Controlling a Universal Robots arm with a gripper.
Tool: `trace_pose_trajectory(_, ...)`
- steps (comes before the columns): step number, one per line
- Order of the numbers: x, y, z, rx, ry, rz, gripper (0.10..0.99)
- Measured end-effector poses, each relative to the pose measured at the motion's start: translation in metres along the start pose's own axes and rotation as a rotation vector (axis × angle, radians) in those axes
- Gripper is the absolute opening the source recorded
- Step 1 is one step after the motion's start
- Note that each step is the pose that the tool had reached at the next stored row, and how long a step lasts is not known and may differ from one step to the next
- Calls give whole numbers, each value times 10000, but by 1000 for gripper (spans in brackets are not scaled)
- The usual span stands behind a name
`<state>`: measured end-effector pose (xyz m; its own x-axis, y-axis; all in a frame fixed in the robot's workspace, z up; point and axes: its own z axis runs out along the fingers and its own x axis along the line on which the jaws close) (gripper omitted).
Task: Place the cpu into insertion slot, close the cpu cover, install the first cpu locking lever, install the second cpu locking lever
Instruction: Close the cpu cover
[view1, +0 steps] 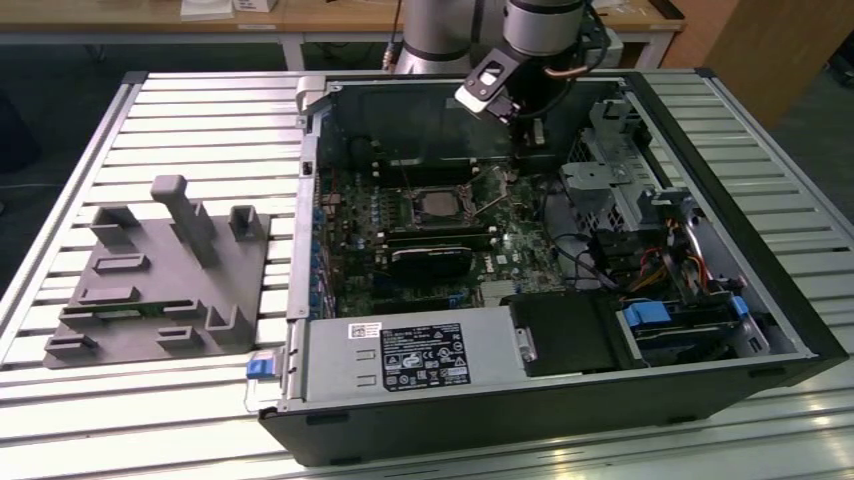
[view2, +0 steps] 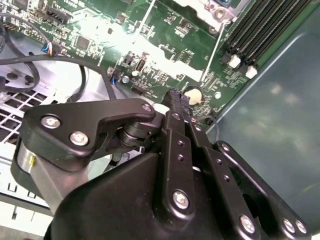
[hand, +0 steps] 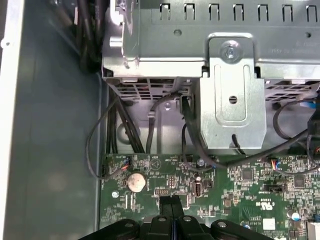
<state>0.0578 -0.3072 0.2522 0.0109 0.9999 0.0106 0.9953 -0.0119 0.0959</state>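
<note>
The insertion slot (view1: 441, 203) is a square silver-rimmed socket on the green motherboard (view1: 400, 225) inside the open case. A flat grey square, the cpu (view1: 442, 204), shows within the rim. A corner of the silvery cpu cover (view2: 202, 6) appears in the second wrist view, and two thin silvery locking levers (view2: 212, 50) run slantwise across the board beside it. My gripper (view1: 522, 160) hangs over the board's far part, to the exterior view's right of the socket. It is shut with nothing between the black fingertips (hand: 170, 204), which hover near a coin battery (hand: 135, 181).
A grey fixture block (view1: 160, 270) lies at the exterior view's left on the slatted table. The case holds a power supply (view1: 414, 355), a metal drive cage (hand: 232, 95), loose black cables (hand: 125, 125), a black card (view1: 434, 255) and memory slots (view2: 255, 30).
</note>
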Motion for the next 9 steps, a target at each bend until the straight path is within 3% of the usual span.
trace_pose_trajectory(9, -54, 9, 83, -1, -17, 44, 106)
